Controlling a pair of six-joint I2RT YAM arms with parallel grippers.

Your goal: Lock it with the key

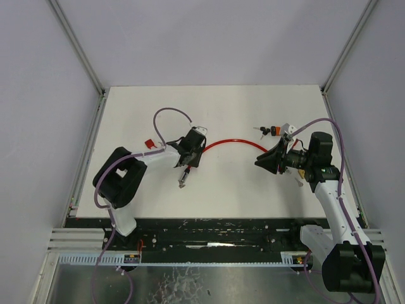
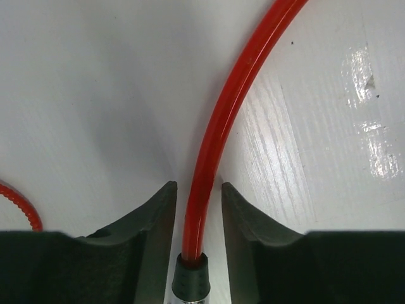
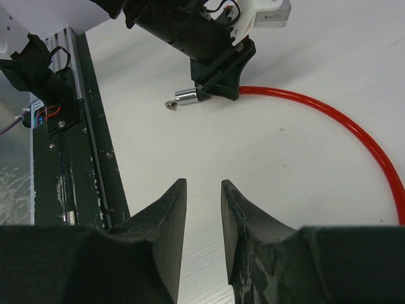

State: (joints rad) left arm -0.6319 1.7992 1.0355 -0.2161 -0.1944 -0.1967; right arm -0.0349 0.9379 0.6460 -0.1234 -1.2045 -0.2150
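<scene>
A glossy red plastic-coated cable [image 2: 218, 120] is straddled by the left gripper [image 2: 199, 187] at centre-left of the top view. The matte black fingers are set slightly apart, with slivers of the white table [image 1: 221, 107] seen on either side — whether the black ferrule [image 2: 191, 267] is pinched cannot be told. A silvery cylindrical lock end [image 3: 185, 95] is seen protruding beyond them. The right gripper [image 3: 204, 183] is held with jaws apart, nothing between. Small black-headed keys [image 1: 272, 131] are laid right of centre — just above it.
</scene>
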